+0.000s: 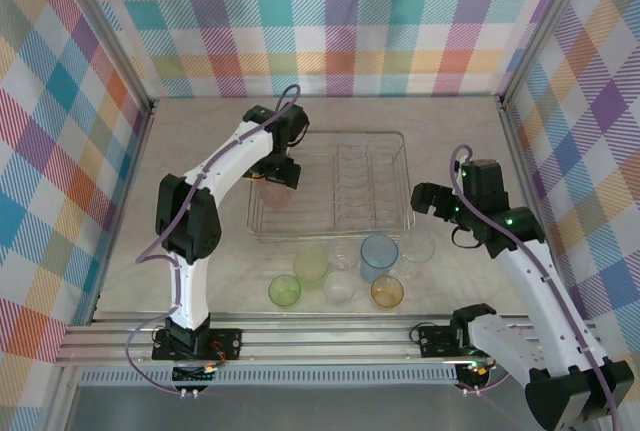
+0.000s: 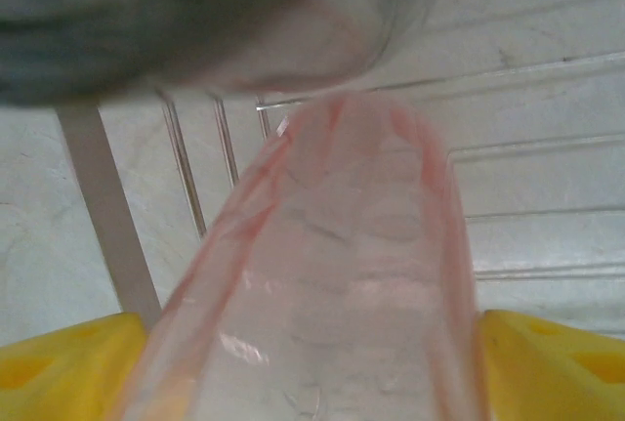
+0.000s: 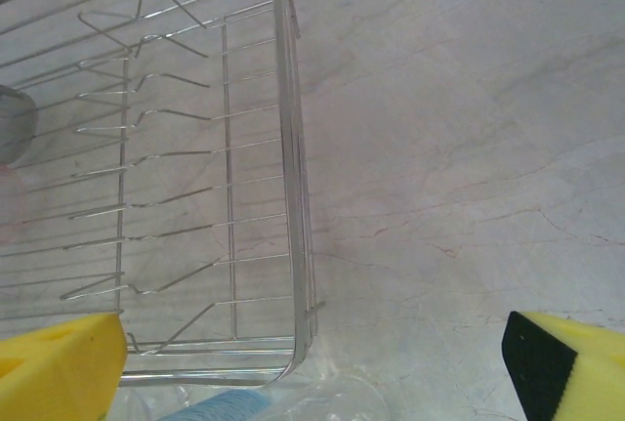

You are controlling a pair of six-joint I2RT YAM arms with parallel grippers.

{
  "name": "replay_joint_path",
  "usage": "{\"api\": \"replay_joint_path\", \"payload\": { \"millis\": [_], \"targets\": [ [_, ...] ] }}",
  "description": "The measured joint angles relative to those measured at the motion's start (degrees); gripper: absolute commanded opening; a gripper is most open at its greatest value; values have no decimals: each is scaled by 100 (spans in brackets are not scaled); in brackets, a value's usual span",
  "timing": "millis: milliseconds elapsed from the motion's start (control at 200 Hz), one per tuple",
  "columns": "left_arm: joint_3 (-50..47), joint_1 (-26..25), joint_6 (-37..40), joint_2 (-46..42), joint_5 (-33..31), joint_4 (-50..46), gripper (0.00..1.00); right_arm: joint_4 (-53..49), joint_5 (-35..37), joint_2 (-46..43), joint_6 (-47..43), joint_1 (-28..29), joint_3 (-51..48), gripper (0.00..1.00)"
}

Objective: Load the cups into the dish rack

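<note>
**A:** At least seven cups stand on the surface point(image 1: 450, 131) in front of the dish rack point(image 1: 352, 134). Where is the pink-red cup?

**B:** The pink-red cup point(image 2: 342, 274) is between the left tool's opening fingers, over the rack's left end. Its long axis runs straight out from the tool, toward the wire floor.

**A:** So the next move is a release?

**B:** No, the release is already under way; next the tool draws away from the cup. The left wrist view shows rack wires just past the cup's far end, but I cannot tell whether they touch. From above, the arm covers that spot.

**A:** And the right tool?

**B:** The right tool point(image 3: 312, 372) is empty, with its pads point(image 3: 59, 362) wide apart, just off the rack's near right corner. The blue cup point(image 3: 229, 406) and a clear cup point(image 3: 332, 403) sit beside it, toward its own base. It is the nearer arm for those two.
</note>
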Motion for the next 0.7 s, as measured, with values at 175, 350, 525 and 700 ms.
{"api": "replay_joint_path", "payload": {
  "millis": [175, 350, 525, 700],
  "targets": [
    [0, 20, -9, 13, -61, 48, 100, -59, -144, 31, -4, 0, 0, 94],
    [-2, 31, -9, 13, -153, 153, 100, -76, -415, 59, -52, 0, 0, 99],
    [-175, 31, -7, -223, -212, 385, 100, -262, -1001, 330, -284, 0, 24, 87],
    [-586, 31, -4, -1104, -249, 776, 100, -769, -1285, 638, -378, 94, 310, 80]
  ]
}}
